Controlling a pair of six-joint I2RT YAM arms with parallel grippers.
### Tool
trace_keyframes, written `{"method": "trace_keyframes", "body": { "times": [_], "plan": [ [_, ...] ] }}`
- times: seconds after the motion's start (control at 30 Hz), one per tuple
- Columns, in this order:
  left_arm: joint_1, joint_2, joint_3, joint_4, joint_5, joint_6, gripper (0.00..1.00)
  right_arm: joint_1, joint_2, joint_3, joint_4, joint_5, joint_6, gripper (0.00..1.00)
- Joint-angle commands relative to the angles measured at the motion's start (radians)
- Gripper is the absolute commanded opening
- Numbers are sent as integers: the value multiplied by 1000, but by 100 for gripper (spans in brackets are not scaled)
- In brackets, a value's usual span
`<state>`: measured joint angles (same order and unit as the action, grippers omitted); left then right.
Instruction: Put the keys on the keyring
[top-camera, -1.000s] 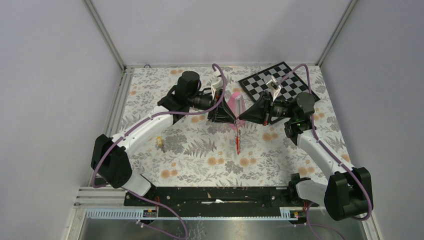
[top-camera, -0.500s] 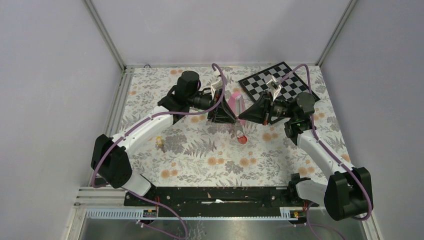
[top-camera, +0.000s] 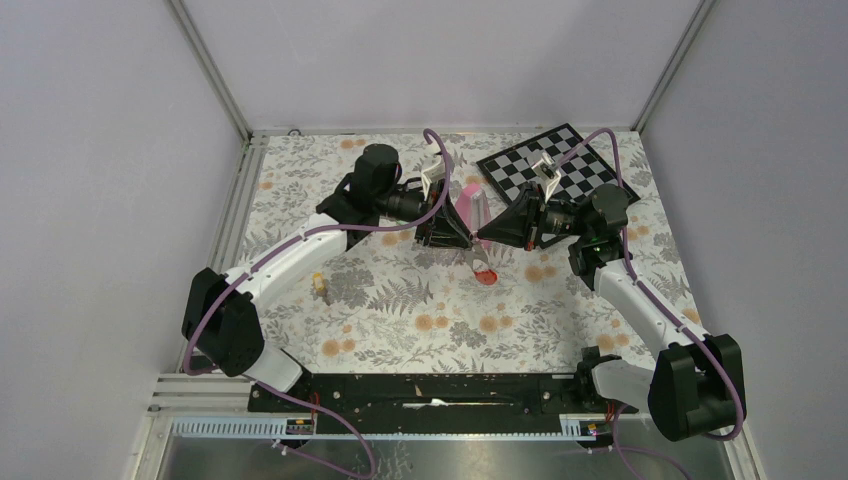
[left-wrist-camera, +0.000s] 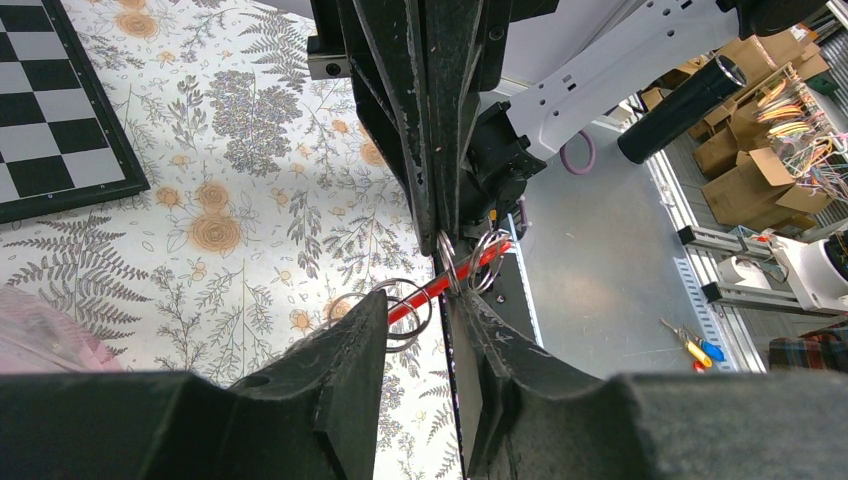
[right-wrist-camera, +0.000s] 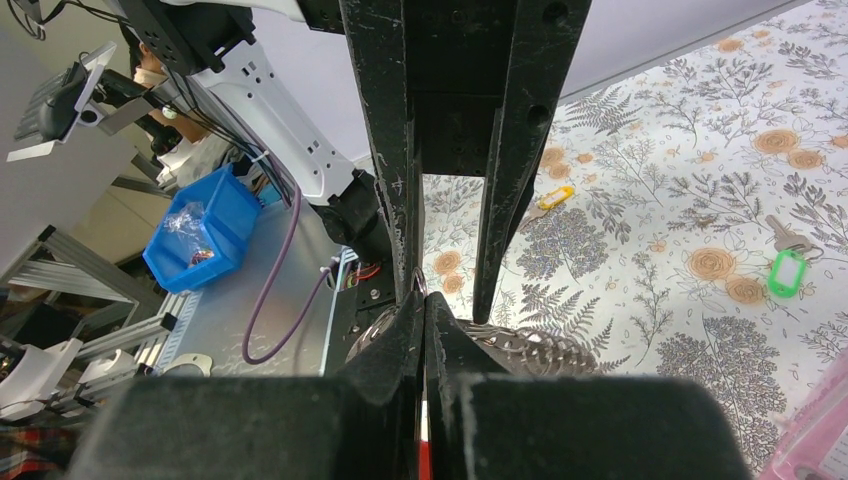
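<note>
With the right fingers (right-wrist-camera: 395, 355) clamped on the keyring (top-camera: 483, 272), the parted left fingers (left-wrist-camera: 340, 350) do not have the red bar (left-wrist-camera: 425, 295) between them.

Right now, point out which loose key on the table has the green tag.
The green-tagged key lies at the right edge of the right wrist view, with its silver blade pointing up and left. The other loose key, farther back, carries a yellow tag.

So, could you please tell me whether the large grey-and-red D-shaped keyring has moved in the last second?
Yes. The grey-and-red keyring has swung: its hanging red end now sits closer to the pink pyramid.
</note>
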<state>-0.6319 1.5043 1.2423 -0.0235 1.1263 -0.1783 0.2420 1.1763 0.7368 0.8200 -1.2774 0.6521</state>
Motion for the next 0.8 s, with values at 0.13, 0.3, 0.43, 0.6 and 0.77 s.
{"method": "trace_keyframes", "body": {
  "times": [0.13,0.3,0.43,0.6,0.77],
  "plan": [
    [-3,-41,-18,65,31,10,35,-4,-9,8,23,6,-17,0],
    [-5,-36,-14,65,28,7,37,-5,-6,6,22,6,-19,0],
    [-8,-35,-13,65,30,9,40,-6,-6,6,19,7,-20,0],
    [-8,-39,-30,66,21,17,42,-6,-4,12,16,9,-16,0],
    [-8,-42,-44,65,15,20,44,-6,-3,13,16,10,-14,0]
  ]
}}
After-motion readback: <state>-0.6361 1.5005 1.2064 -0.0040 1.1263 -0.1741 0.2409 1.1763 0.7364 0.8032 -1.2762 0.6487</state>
